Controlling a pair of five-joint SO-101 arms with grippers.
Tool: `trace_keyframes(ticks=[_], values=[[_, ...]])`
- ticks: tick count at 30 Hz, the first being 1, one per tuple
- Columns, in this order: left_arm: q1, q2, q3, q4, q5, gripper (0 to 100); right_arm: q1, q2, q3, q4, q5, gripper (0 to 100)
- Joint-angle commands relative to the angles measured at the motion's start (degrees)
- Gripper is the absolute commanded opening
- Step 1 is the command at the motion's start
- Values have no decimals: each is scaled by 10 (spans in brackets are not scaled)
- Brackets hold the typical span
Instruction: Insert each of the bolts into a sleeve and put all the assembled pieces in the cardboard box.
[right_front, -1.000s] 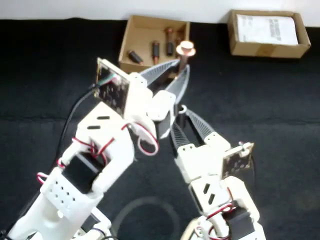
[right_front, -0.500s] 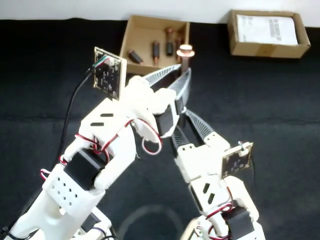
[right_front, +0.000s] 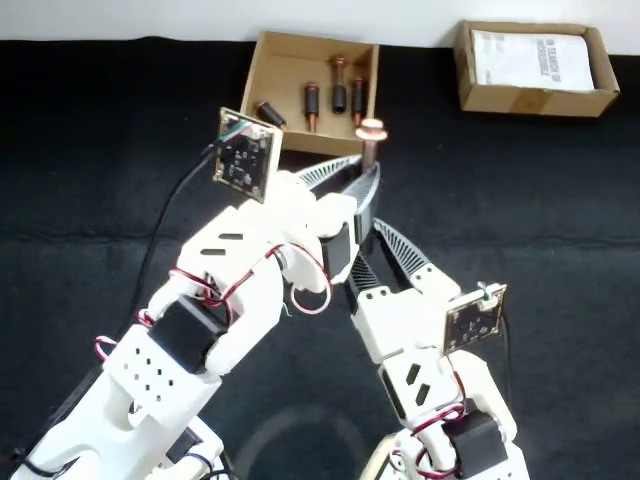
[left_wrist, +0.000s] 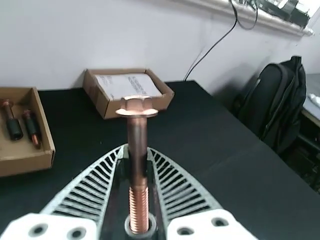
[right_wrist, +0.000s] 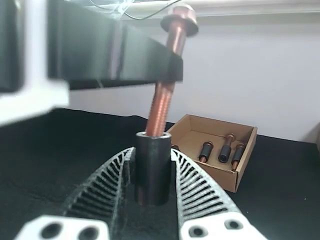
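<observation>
Just short of the brown cardboard box (right_front: 258, 85) on the black counter (right_front: 530, 210), the left pincer (left_wrist: 137, 148) clamps an upright copper flanged bolt (left_wrist: 136, 127), its threaded end inside the black cylindrical sleeve (right_wrist: 152, 172) clamped in the right pincer (right_wrist: 152, 152).

A black cloth-covered table (right_front: 560, 250) carried everything. Along its far edge sat an open brown cardboard box (right_front: 290, 82), roughly at the middle, and a second brown cardboard box (right_front: 530, 98) stood well apart to its right, at the far right corner. Near the front edge the cloth bore what seemed a faint pale ring (right_front: 290, 400), though it was hard to make out.
</observation>
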Motion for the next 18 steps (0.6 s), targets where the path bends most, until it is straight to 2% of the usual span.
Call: trace_keyframes(ticks=[1,4,10,15,18], values=[[1,-3,15,1,12,9,17,-10,-7,-13,5,7],[-2,-23,31,1,36,9,17,-10,-7,-13,5,7],[17,-81,91,4,40,9,17,-8,-7,-13,5,7],[59,-119,101,58,40,9,17,-7,-7,-13,5,7],[62,-118,102,63,40,9,17,-7,-7,-13,5,7]])
